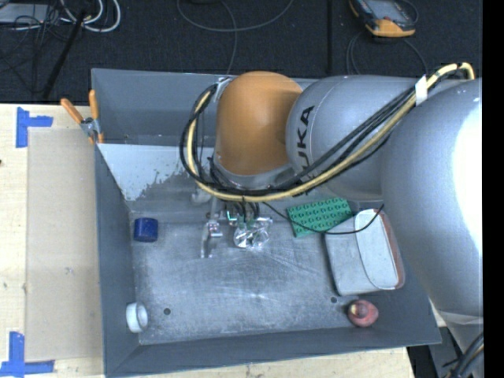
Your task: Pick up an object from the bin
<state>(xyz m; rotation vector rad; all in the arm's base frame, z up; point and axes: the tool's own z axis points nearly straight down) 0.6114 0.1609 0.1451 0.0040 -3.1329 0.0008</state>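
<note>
You are working in what is looking like a robotics lab: a silver KUKA arm (354, 132) is hanging over a grey metal bin (236, 290), loose cables (94, 6) are trailing across dark carpet (276, 42), and orange-and-black handheld units (383, 16) are lying behind it.

The bin (260, 290) is matt grey metal, its floor scuffed and scratched pale. A crumpled wad (253, 236) glints like foil. The green plate (317, 213) is studded plastic, the blue block (145, 229) smooth plastic, the white cap (136, 316) glossy. The arm's orange cover (252, 120) is smooth with a soft sheen
</note>
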